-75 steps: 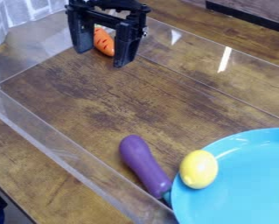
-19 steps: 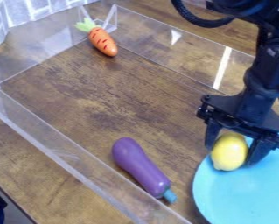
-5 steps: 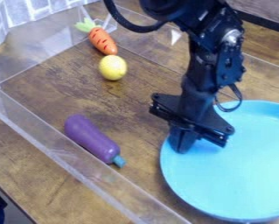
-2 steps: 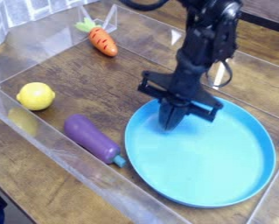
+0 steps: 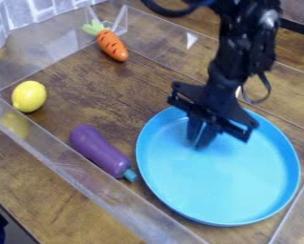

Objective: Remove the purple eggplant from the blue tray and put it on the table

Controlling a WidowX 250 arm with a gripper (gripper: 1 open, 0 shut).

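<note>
Pointing down over the blue tray (image 5: 243, 191) with the pincer (image 5: 205, 136) nearly closed and holding nothing, since the purple eggplant (image 5: 99, 151) is already lying on the bench (image 5: 141, 91) left of it.

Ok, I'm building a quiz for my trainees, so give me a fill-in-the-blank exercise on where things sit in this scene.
1. The purple eggplant lies on the ____, beside the blue tray.
2. The gripper points down over the blue ____.
3. The round yellow lemon sits near the clear ____ at the left.
4. The fruit or vegetable farthest from the camera is the ____.

Missing words: table; tray; wall; carrot
</note>
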